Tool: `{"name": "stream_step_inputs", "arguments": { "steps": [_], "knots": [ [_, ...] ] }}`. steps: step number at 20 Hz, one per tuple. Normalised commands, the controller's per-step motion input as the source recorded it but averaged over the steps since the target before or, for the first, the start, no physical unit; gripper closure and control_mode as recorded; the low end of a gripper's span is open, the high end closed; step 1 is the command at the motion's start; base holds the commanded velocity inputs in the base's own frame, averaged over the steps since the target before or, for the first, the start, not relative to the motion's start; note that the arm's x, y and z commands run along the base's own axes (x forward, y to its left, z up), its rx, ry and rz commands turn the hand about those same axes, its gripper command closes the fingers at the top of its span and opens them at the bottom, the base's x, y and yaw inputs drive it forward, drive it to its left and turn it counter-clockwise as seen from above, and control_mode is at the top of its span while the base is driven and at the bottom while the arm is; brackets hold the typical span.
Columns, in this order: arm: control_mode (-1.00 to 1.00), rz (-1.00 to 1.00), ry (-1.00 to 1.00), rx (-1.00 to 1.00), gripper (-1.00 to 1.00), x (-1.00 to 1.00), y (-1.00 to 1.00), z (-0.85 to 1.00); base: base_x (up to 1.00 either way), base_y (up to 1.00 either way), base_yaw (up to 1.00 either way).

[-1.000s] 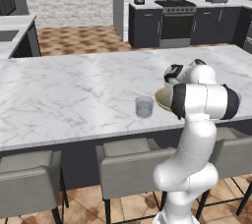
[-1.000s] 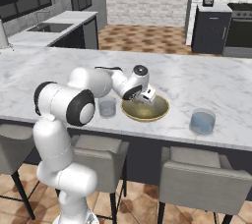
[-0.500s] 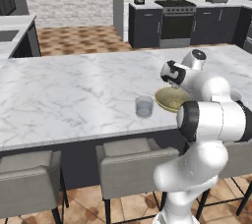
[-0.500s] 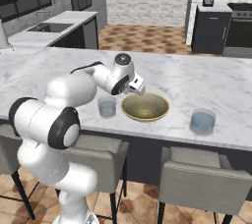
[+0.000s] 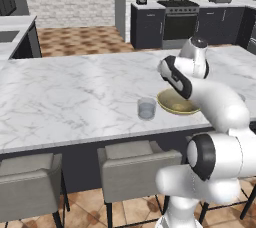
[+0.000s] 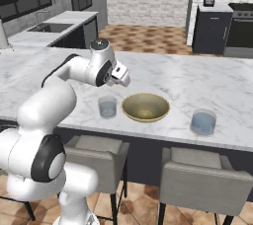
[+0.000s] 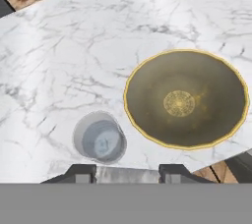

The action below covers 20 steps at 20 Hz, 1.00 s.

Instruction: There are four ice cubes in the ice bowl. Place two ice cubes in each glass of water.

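Note:
My gripper (image 6: 122, 77) hangs above the counter, just behind the near glass of water (image 6: 107, 106) and to the left of the ice bowl (image 6: 145, 106). In the hand view its jaws (image 7: 127, 171) are shut on a pale ice cube (image 7: 127, 175) that fills the gap between the fingertips. Below them stands that glass (image 7: 100, 142) with a faint pale shape in the water. The tan bowl (image 7: 147, 78) shows a bare olive inside. A second glass of water (image 6: 203, 122) stands right of the bowl. In the left base view, the glass (image 5: 146, 108) sits left of the bowl (image 5: 172, 104).
The marble counter (image 6: 207, 83) stretches wide behind the bowl, and its front edge runs close to both glasses. Grey stools (image 6: 197, 177) stand below the edge. A sink (image 6: 52, 27) lies at the far left and a stove (image 5: 180, 19) at the back.
The gripper has risen out of the bowl and swung left to a spot above and behind the near glass. The bowl and both glasses have stayed in place.

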Motion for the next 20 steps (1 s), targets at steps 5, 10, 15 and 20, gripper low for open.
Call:
{"name": "stream_step_inputs", "arguments": {
  "steps": [5,10,15,20],
  "knots": [
    [-1.0,0.0,0.04,-0.02,1.0,-0.66,0.48,0.13,0.0,0.0,0.0],
    [-1.0,0.0,0.01,-0.02,1.0,-0.32,0.41,0.0,0.0,0.0,0.0],
    [-1.0,0.0,0.07,0.0,1.0,0.0,0.12,0.0,0.0,0.0,0.0],
    [-1.0,0.02,0.13,0.0,1.0,0.14,0.0,-0.13,0.0,0.0,0.0]
  ]
}}
